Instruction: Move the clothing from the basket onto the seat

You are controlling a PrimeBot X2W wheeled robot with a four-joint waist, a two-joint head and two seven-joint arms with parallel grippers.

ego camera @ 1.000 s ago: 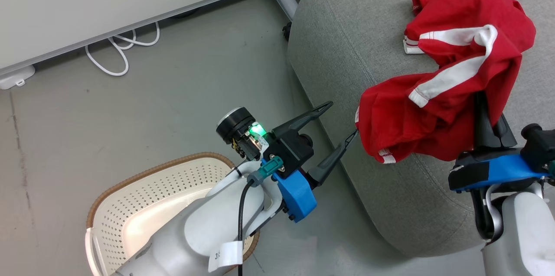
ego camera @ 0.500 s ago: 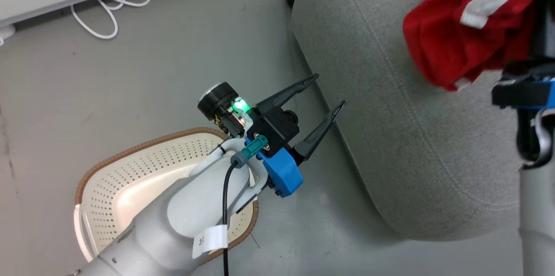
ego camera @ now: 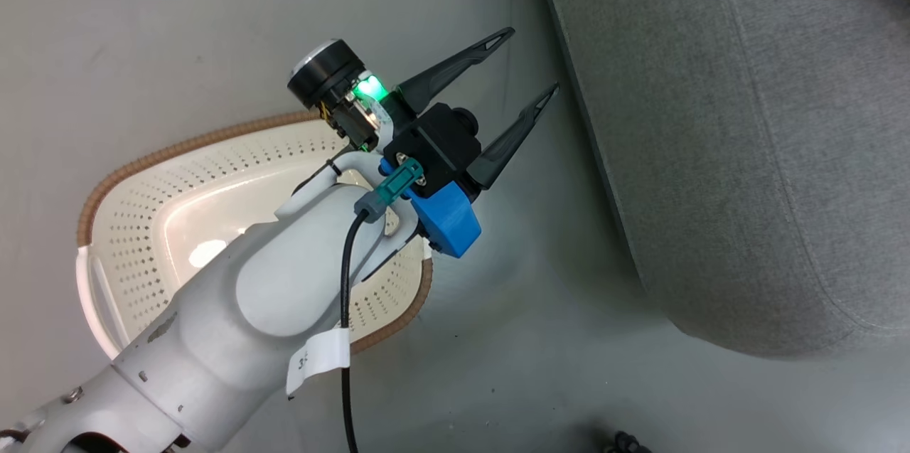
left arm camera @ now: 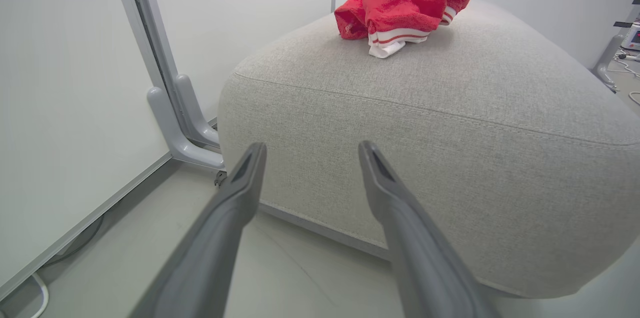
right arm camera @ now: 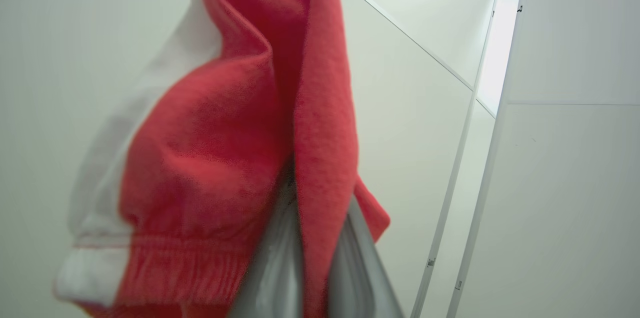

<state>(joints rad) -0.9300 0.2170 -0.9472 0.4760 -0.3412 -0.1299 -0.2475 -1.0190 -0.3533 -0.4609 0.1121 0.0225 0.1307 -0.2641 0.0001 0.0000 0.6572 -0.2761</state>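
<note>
Right hand (right arm camera: 312, 258) has lifted off the seat (left arm camera: 450, 123), clenched on one red garment (right arm camera: 210, 148) draped over its fingers (right arm camera: 270, 278), pale wall panels (right arm camera: 575, 183) behind. Second red garment (left arm camera: 400, 3) lies bunched near the seat's far edge. Left hand (ego camera: 530, 60) hangs released, jaws apart, above the floor (ego camera: 533, 368) between basket (ego camera: 178, 148) and seat.

A smooth grey floor (ego camera: 178, 26) runs to a white wall panel (left arm camera: 60, 83) on the left, where a grey metal post (left arm camera: 147, 48) stands on curved feet and a white cable (left arm camera: 44, 294) lies near. At the far right, another grey stand (left arm camera: 612, 48) rises beside a small device (left arm camera: 631, 36) (too small to make out), with pale cables (left arm camera: 631, 76) on the floor.
</note>
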